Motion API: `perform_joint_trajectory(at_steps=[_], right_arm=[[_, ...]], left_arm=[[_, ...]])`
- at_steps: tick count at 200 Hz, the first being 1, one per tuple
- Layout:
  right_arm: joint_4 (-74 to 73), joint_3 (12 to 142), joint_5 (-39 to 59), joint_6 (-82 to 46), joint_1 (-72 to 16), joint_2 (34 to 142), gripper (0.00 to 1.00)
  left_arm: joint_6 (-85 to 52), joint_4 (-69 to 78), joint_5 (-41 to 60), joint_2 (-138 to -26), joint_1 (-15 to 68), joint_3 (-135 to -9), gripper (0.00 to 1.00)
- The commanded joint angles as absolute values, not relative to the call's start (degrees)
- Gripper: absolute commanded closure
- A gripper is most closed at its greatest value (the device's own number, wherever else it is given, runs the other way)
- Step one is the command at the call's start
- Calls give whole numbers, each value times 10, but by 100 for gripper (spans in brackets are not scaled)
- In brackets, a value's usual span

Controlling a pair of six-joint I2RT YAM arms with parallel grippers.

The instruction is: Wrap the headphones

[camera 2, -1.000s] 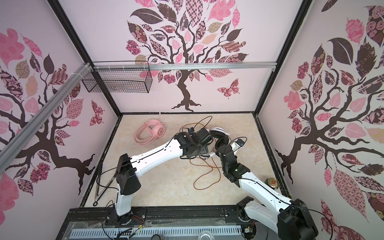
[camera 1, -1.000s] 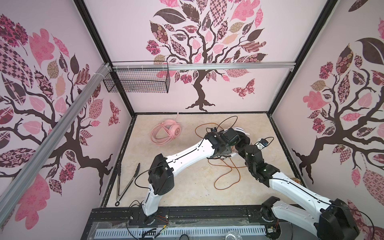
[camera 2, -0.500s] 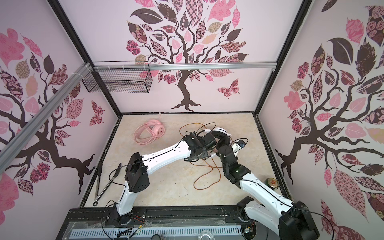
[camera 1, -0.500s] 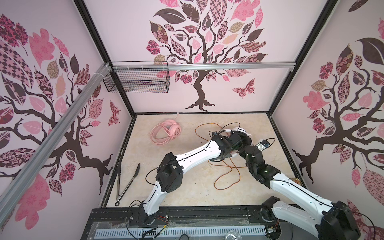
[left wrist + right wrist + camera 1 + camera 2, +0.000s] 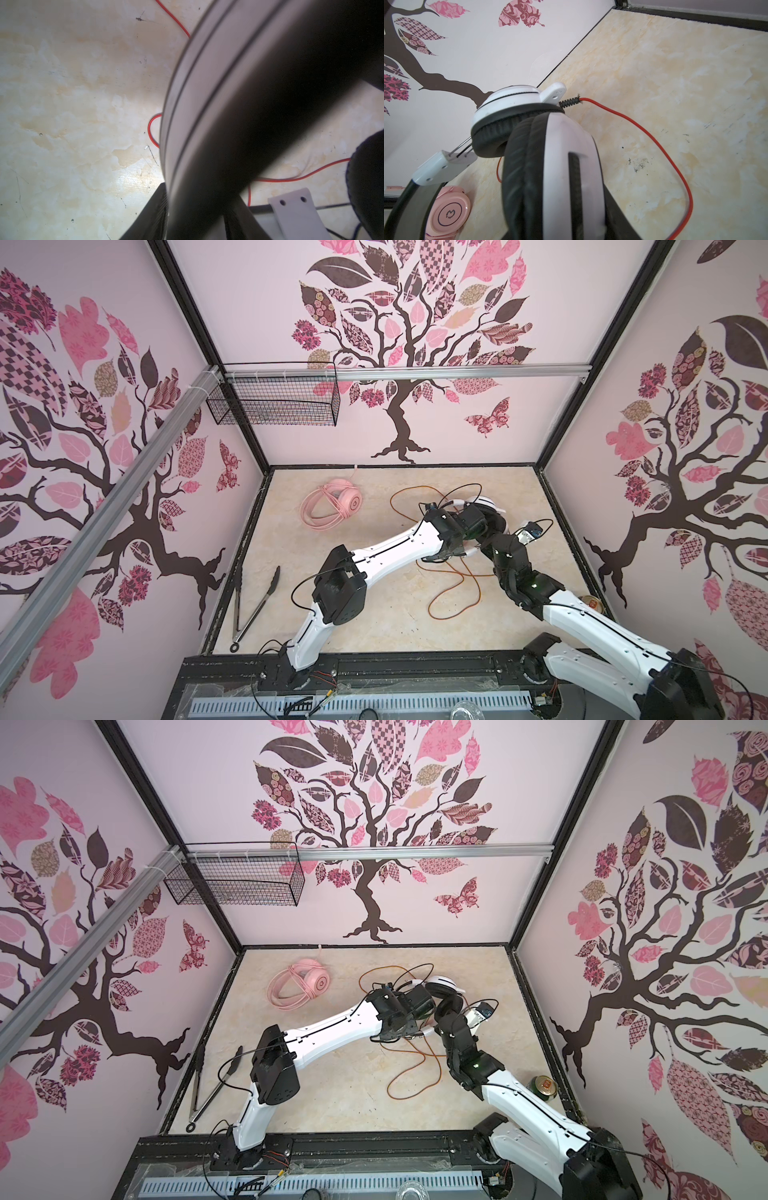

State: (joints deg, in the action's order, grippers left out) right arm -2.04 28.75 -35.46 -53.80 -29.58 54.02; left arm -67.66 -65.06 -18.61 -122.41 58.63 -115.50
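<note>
Tongs, can, pink headset around; white headset cable sprawled.

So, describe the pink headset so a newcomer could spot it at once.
Find the wire basket on the back wall; below it, near the back left corner of the tabletop, lies the pink headset. Unlike the white headset to its right, trailing a loose orange-red cable, it is pink all over, cable wound around it.

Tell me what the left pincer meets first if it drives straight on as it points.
The left pincer meets the white headphones' band at once; it lies between the jaws. Behind that, probably the table.
</note>
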Motion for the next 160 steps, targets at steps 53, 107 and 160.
perform_joint_trajectory(at_steps=[53,107,160], right_arm=[[-55,295,-387,-540,-299,509,84],[-110,268,-332,-426,-299,471,29],[-82,249,-143,-244,-298,338,21]], left_arm=[[-669,-638,-166,-1235,592,-1177,83],[-649,-666,-160,-1221,562,-1157,100],[-538,-573,-125,-1046,427,-926,100]])
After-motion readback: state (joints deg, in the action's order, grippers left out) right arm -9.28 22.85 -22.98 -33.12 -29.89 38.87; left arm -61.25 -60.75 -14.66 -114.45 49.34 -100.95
